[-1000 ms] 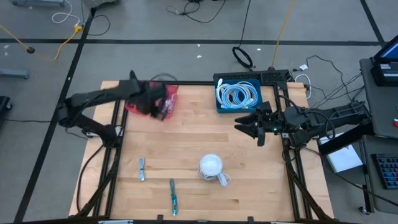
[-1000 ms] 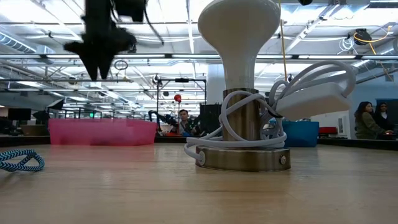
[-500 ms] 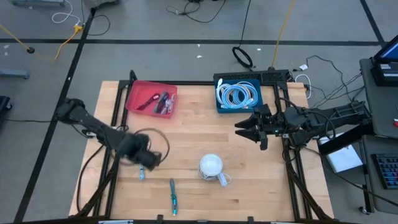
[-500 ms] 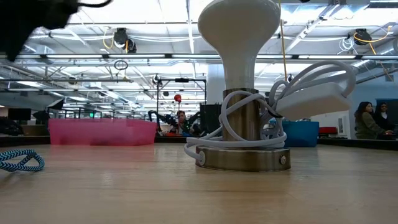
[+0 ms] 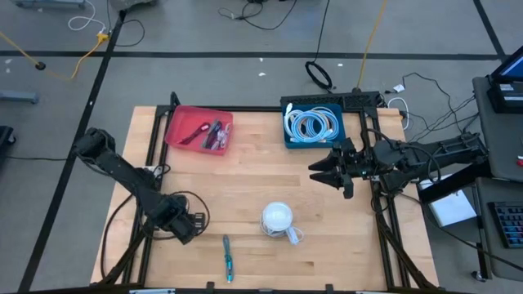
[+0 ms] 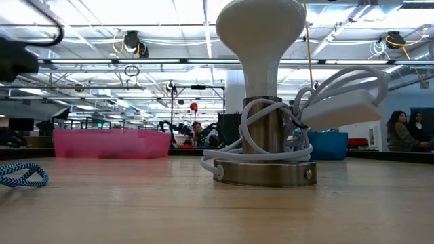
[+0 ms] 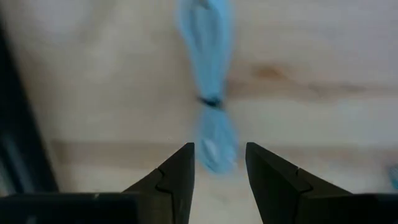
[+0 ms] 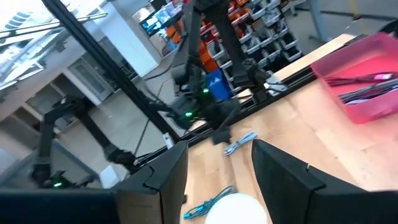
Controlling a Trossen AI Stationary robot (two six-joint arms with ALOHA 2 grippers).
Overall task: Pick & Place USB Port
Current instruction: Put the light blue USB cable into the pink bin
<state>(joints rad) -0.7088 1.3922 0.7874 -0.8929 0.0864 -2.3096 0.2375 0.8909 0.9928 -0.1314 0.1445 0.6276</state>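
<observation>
Left gripper (image 7: 219, 163) spread, empty, directly above the pale blue cable (image 7: 208, 81), probably lined up for pinching. Right gripper (image 5: 321, 171) waits, jaws parted.

Lamp (image 5: 277, 219) front centre of table (image 5: 261, 175); two trays at rear: one (image 5: 198, 129) left, other (image 5: 313, 123) right holding coiled cables (image 5: 311, 125). Bundled cable (image 5: 228, 257) front, left of lamp.

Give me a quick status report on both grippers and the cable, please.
Left gripper open, poised over light blue cable on table. Right gripper open, idle by blue bin. Nothing blocking the cable.
</observation>
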